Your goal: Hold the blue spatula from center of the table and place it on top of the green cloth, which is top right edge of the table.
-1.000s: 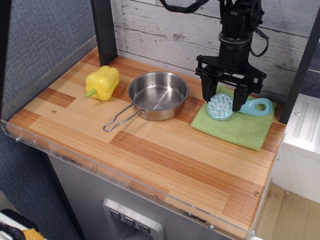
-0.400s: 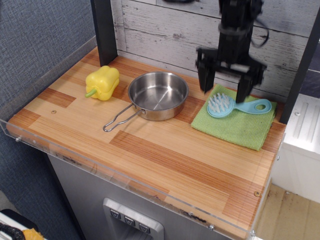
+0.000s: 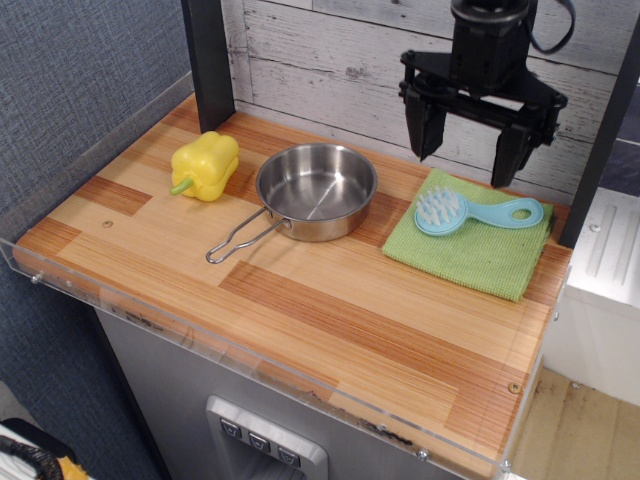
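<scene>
The light blue spatula (image 3: 470,213) lies flat on the green cloth (image 3: 472,248) at the back right of the wooden table (image 3: 300,300). Its round bristled head points left and its handle with the oval hole points right. My black gripper (image 3: 466,157) hangs open and empty above the spatula, well clear of it, with one finger to each side.
A steel pan (image 3: 314,190) with a wire handle sits left of the cloth. A yellow toy pepper (image 3: 204,166) lies further left. A dark post (image 3: 212,60) stands at the back. A clear acrylic rim (image 3: 180,330) runs along the table's front and right edges.
The gripper has let go of the spatula and risen straight up. The spatula now rests on the green cloth by itself.
</scene>
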{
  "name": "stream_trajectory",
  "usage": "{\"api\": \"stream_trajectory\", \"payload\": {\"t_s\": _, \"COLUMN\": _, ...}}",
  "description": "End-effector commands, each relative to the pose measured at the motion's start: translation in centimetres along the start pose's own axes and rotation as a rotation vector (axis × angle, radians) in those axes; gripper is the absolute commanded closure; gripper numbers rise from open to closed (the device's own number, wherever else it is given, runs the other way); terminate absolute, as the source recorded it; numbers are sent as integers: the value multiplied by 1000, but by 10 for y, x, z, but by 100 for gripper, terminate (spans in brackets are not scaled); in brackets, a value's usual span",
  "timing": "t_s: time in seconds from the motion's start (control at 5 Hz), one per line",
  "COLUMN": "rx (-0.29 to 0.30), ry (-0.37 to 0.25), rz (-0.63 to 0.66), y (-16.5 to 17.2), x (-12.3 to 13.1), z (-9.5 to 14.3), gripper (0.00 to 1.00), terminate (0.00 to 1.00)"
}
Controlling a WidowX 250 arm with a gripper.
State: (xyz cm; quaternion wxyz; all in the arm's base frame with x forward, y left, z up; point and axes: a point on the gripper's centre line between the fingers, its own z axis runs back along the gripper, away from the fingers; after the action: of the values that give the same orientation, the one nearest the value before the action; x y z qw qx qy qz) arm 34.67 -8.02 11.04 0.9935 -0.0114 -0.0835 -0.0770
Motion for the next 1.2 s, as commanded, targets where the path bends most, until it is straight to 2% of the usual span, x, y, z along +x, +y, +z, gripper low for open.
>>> {"api": "stream_trajectory", "payload": {"t_s": 0.0, "rx": 90, "ry": -6, "rz": 1, "y": -4, "x": -45, "z": 34, "gripper": 0, "terminate": 0}}
{"api": "stream_trajectory", "payload": {"t_s": 0.2, "rx": 75, "ry": -23, "rz": 25, "y": 7, "x": -62, "z": 30, "gripper": 0, "terminate": 0}}
{"api": "stream_trajectory", "payload": {"t_s": 0.6, "rx": 33, "ry": -34, "rz": 17, "y": 10, "x": -68, "z": 24, "gripper": 0, "terminate": 0}}
{"api": "stream_trajectory", "payload": {"t_s": 0.8, "rx": 20, "ry": -20, "rz": 16, "y": 8, "x": -69, "z": 21, "gripper": 0, "terminate": 0}}
{"api": "stream_trajectory", "payload": {"t_s": 1.0, "rx": -40, "ry": 6, "rz": -47, "y": 7, "x": -72, "z": 17, "gripper": 0, "terminate": 0}}
